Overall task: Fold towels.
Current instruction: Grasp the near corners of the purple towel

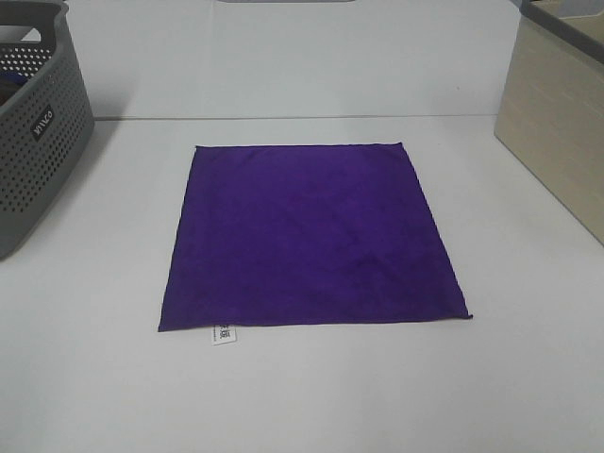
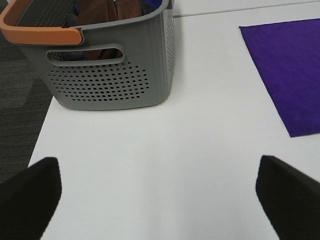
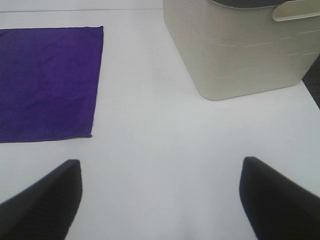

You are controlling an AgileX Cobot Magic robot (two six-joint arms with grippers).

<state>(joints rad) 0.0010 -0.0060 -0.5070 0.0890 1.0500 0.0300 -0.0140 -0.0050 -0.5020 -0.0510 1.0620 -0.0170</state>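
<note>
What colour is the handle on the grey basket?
Orange; the handle of the grey basket shows best in the left wrist view.

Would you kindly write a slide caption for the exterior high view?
Purple towel lying flat on a white table, between a grey basket and a beige bin.

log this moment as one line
phase: pre-fold | towel: flat, unfolded | left fingers: open, off towel | right fingers: open, off towel | held: nothing
</note>
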